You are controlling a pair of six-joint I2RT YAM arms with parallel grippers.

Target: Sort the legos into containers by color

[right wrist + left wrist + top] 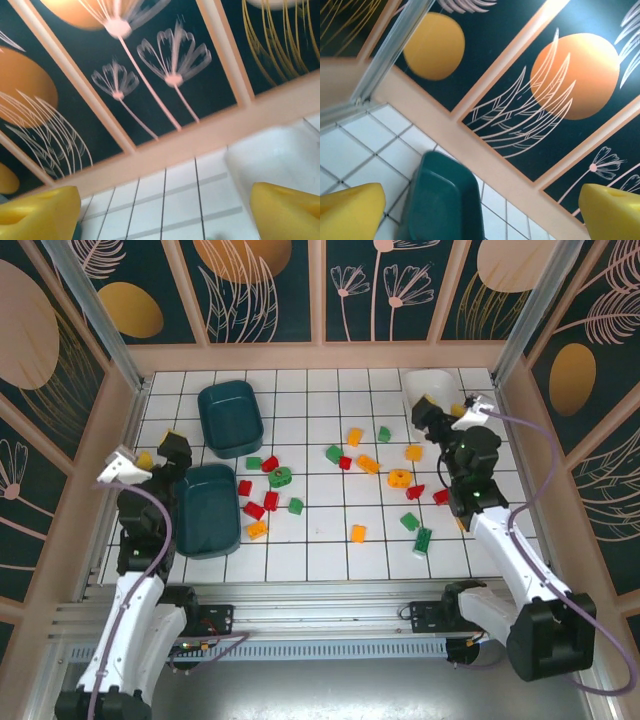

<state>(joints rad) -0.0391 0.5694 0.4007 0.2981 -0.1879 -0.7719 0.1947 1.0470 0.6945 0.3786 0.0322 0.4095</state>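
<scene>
Reading the top camera: dark floral wall panels [265, 290] box in a white tiled table [310, 560]. Three containers sit on it. The far teal tub [230, 418] and near teal tub [210, 510] are on the left, one behind the other, and the white tub [432, 385] is in the far right corner. The left gripper [158, 447] hangs by the near teal tub's far-left corner. Its jaws are spread fully wide, and its yellow fingers [350, 212] have nothing between them. The right gripper [440, 408] is at the white tub's near rim, jaws well apart, yellow fingertips [285, 210] gripping nothing. Whether it touches the tub, can't tell. The legos [281, 477], red, green and orange-yellow, lie loose on the tiles mid-table between the arms.
</scene>
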